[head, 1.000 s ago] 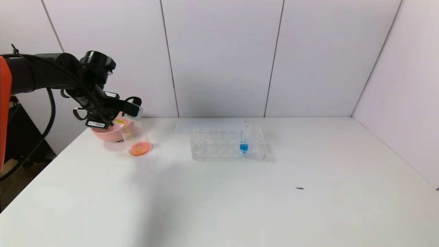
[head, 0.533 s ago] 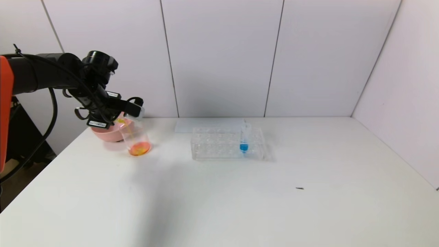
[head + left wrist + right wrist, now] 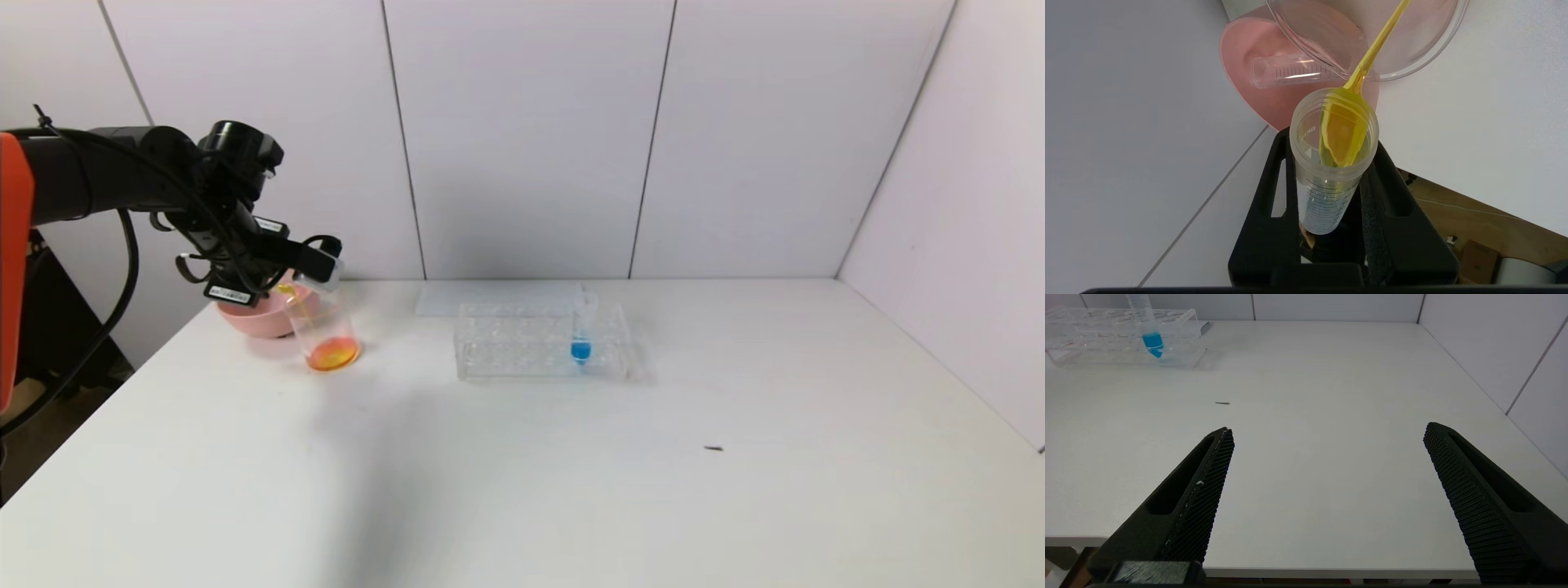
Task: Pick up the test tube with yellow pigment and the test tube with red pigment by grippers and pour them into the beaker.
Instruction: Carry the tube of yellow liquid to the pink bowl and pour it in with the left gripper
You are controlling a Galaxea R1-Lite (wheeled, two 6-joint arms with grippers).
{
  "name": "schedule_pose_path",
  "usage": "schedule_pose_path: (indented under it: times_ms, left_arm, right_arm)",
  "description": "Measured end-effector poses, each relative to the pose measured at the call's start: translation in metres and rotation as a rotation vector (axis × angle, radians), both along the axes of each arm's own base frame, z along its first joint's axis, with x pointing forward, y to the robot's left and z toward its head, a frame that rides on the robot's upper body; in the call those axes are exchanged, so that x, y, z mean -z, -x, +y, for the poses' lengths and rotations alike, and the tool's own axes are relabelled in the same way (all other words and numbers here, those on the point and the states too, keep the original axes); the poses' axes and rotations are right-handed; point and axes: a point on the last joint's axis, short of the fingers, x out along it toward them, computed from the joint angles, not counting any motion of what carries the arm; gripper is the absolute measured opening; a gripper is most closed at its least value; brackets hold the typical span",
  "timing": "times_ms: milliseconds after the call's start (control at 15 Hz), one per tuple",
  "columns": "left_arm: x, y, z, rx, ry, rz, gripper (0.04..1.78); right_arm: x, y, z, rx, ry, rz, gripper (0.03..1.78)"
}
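Head view: the left gripper was clamped on the test tube with yellow pigment, held tipped above the beaker. The beaker stood just in front of the pink bowl and already held an orange layer at its bottom. A thin yellow stream ran from the tube mouth down into the beaker. The tube rack sat well to the beaker's right, holding only the blue tube. The right arm was not in this view.

Left wrist view: the jaws were closed on the tube's graduated barrel; its long axis pointed away from the gripper, open mouth toward the beaker rim. The stream crossed the rim and fell inside. An emptied tube lay on its side in the pink bowl beyond the beaker, probably the red one.

Right wrist view: the right gripper hung with its jaws spread wide and nothing between them, near the table's front edge, far from the beaker.

Judgement: the left arm was the nearer one. Mouth-over-rim alignment decides whether the remaining yellow lands cleanly.
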Motion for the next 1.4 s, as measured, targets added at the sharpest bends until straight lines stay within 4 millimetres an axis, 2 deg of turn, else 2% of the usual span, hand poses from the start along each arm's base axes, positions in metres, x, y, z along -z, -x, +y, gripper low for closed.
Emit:
schedule_pose_path:
  times_ms: [1400]
  left_arm:
    - [0.001,0.0,-0.014,0.001,-0.109,0.009,0.44]
  right_arm:
    - [0.0,0.0,0.0,0.0,0.0,0.0,1.7]
